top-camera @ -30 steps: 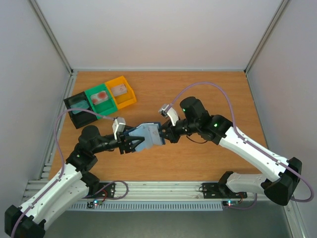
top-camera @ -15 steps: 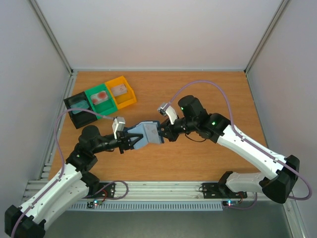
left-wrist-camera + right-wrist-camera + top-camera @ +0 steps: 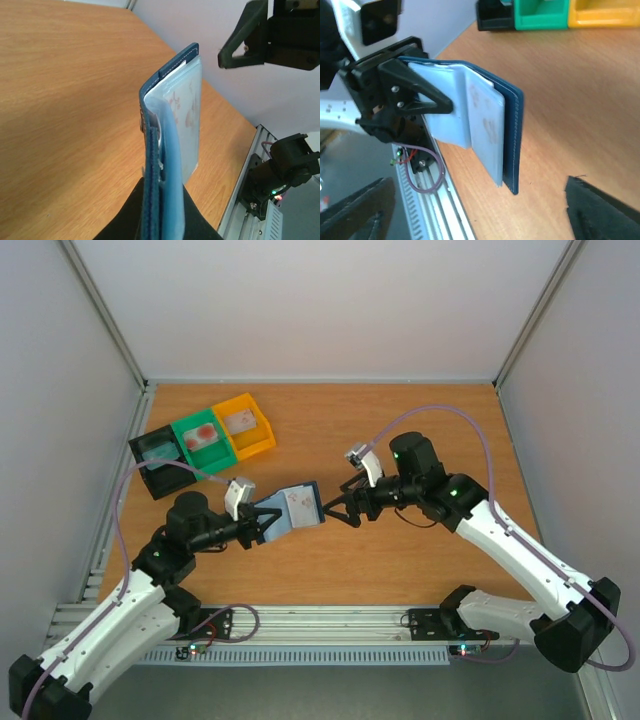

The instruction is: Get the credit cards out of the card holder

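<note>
The left pincer [image 3: 262,524] is clenched on the card holder [image 3: 296,506]. It grips the holder's left end and holds it off the table [image 3: 430,420], around the middle of the scene and toward the near edge. In the left wrist view the holder shows edge-on, with a navy outer cover, pale blue inner pockets and the flaps slightly parted. A pale credit card [image 3: 189,105] with reddish marks sits in a clear pocket of the holder.

The right pincer [image 3: 330,508] is released, with its fingers spread wide just right of the holder's free end and not touching it. In the right wrist view its dark fingertips [image 3: 355,210] stand at the lower corners, and the holder hangs ahead of them, apart from both.

At the far left of the table a black bin [image 3: 150,472], a green bin [image 3: 190,428] and a yellow bin [image 3: 262,436] stand in a row, touching. A teal card [image 3: 156,448] lies in the black bin, a pale card with red marks [image 3: 203,435] in the green one, and another pale card [image 3: 240,422] in the yellow one.
</note>
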